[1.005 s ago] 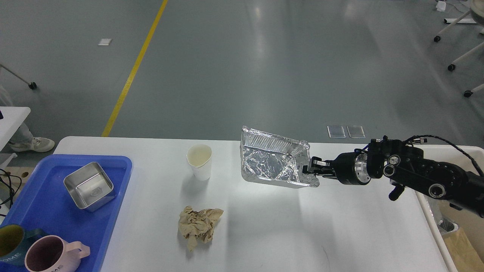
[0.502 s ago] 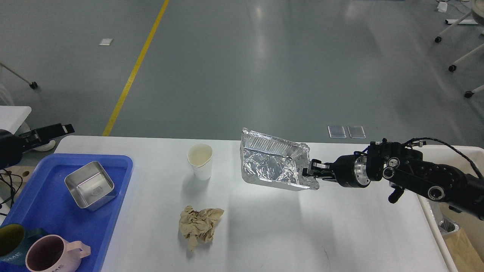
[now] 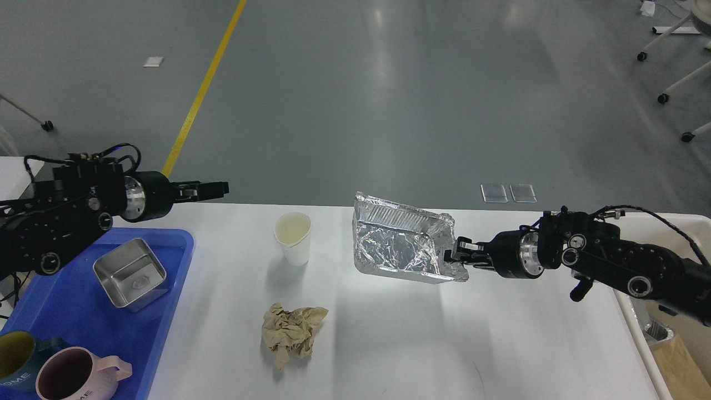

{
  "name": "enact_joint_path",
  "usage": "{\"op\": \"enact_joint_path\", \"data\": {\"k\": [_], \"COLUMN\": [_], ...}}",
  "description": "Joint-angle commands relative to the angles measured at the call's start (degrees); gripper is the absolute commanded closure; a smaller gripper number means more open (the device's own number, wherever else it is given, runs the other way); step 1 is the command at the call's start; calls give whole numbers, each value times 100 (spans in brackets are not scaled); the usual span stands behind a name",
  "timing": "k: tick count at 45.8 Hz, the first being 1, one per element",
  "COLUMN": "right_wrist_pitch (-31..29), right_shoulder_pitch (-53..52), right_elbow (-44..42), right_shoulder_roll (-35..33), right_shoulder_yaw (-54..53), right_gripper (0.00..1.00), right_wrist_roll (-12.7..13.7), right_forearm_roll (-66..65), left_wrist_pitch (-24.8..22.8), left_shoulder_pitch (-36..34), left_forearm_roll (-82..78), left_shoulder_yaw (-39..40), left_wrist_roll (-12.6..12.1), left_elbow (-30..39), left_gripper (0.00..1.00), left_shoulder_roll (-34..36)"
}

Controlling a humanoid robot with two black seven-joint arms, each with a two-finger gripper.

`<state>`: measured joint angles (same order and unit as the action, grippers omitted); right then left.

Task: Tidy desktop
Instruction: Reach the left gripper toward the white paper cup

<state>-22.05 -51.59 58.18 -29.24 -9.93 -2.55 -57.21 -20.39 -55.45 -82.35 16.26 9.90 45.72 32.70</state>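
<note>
The white desktop (image 3: 389,333) fills the lower part of the head view. My right gripper (image 3: 456,254) comes in from the right and is shut on the right rim of a crumpled foil tray (image 3: 397,244). It holds the tray tilted just above the table's far middle. My left gripper (image 3: 219,189) reaches in from the left, above the table's far left edge, pointing right toward a white paper cup (image 3: 293,236). It holds nothing, and its dark fingers are too close together to tell apart. A crumpled brown paper ball (image 3: 293,332) lies in front of the cup.
A blue plastic tray (image 3: 83,322) at the left holds a square steel container (image 3: 130,273), a pink mug (image 3: 78,373) and a dark mug (image 3: 14,355). A beige bin (image 3: 672,355) with a white rim stands off the table's right edge.
My left arm has come in from the left and stretched out to the right, past the blue tray. My right gripper has kept hold of the foil tray and barely moved.
</note>
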Motion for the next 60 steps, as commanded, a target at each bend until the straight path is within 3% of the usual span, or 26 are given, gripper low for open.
{"op": "enact_joint_path", "data": {"k": [1, 9, 26, 60], "right_wrist_pitch": [-10, -10, -10, -45], "right_shoulder_pitch": [0, 0, 0, 44], "right_elbow": [1, 1, -17, -8], "right_shoulder_roll": [-2, -2, 24, -20], "right_shoulder_yaw": [8, 17, 35, 35], "right_gripper": [100, 100, 100, 100], "right_wrist_roll": [0, -8, -8, -17], "right_forearm_roll": [0, 0, -9, 0], "left_wrist_pitch": [201, 500, 659, 580], "left_shoulder_pitch": [-326, -590, -740, -573], "left_forearm_roll": [0, 0, 0, 290], "left_shoulder_yaw": [-886, -1687, -2478, -2549], "left_wrist_roll": [-137, -471, -454, -383], "left_elbow": [-265, -406, -880, -1039], "left_gripper": [7, 8, 12, 68], "left_shoulder_roll": [-562, -1099, -1802, -2110]}}
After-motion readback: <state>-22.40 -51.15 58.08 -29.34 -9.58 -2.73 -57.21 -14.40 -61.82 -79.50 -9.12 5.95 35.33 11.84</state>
